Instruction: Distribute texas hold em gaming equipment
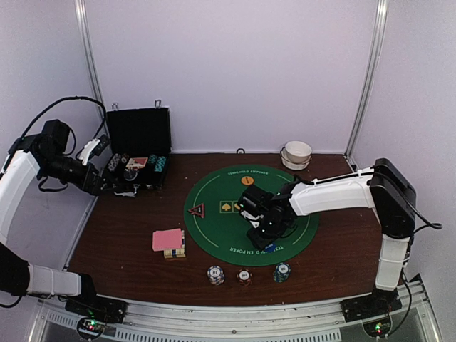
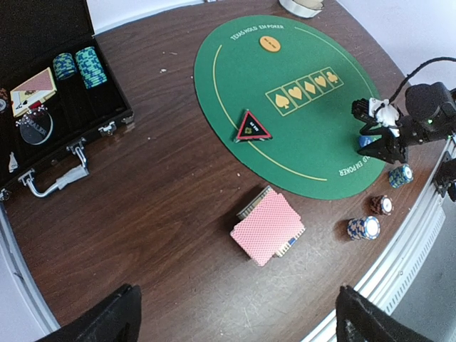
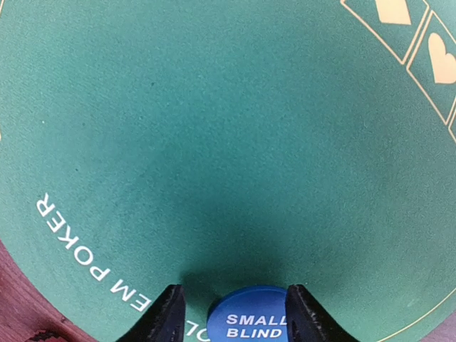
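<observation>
Mostly cropped, blue button (image 3: pixel 249 320) between spread right pincer (image 3: pixel 234 303), left pincer (image 2: pixel 239 317) likewise spread

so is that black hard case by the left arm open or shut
Open. The black hard case has its lid standing upright behind the tray, and teal chip stacks sit exposed inside it.

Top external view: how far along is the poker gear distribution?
Done: orange button and red triangular button on the mat; three chip stacks by the near edge. In hand: blue Small Blind button between the right gripper fingers. Remaining: pink-backed cards stacked undealt, teal chips in the case.
</observation>
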`<action>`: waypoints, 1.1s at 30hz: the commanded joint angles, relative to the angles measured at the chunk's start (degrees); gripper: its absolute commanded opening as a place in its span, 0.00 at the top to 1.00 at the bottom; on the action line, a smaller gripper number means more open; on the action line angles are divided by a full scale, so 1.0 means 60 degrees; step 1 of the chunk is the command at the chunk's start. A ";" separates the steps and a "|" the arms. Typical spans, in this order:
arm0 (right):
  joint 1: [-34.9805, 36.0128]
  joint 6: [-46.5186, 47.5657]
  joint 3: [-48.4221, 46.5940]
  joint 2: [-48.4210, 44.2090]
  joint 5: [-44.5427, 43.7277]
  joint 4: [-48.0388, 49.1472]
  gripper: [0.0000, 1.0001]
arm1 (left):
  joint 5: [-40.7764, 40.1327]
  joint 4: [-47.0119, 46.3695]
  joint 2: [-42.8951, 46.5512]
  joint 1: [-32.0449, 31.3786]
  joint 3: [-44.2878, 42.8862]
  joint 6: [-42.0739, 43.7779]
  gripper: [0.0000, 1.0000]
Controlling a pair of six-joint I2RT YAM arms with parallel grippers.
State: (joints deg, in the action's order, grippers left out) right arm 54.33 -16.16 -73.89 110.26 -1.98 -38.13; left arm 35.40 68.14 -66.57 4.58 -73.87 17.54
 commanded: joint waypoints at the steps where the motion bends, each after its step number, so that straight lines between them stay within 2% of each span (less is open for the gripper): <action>1: 0.0074 -0.0018 -0.0015 -0.0144 -0.0398 -0.0095 0.53 | 0.0150 0.0086 0.0142 0.0072 -0.0380 0.0145 0.02; 10: 0.0075 0.0015 0.0232 -0.0319 -0.0736 -0.0364 0.60 | 0.0163 0.0135 0.0186 0.0072 -0.0419 0.0151 0.02; 33: -0.0631 -0.0182 0.1743 -0.1759 -0.0509 -0.0689 0.63 | 0.0154 0.0233 0.0222 0.0072 -0.0491 0.0182 0.02</action>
State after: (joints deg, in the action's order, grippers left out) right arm 51.29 -16.47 -64.84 102.59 -5.30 -41.43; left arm 35.44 69.10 -66.17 4.58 -74.83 17.69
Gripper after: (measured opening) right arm 0.372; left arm 0.976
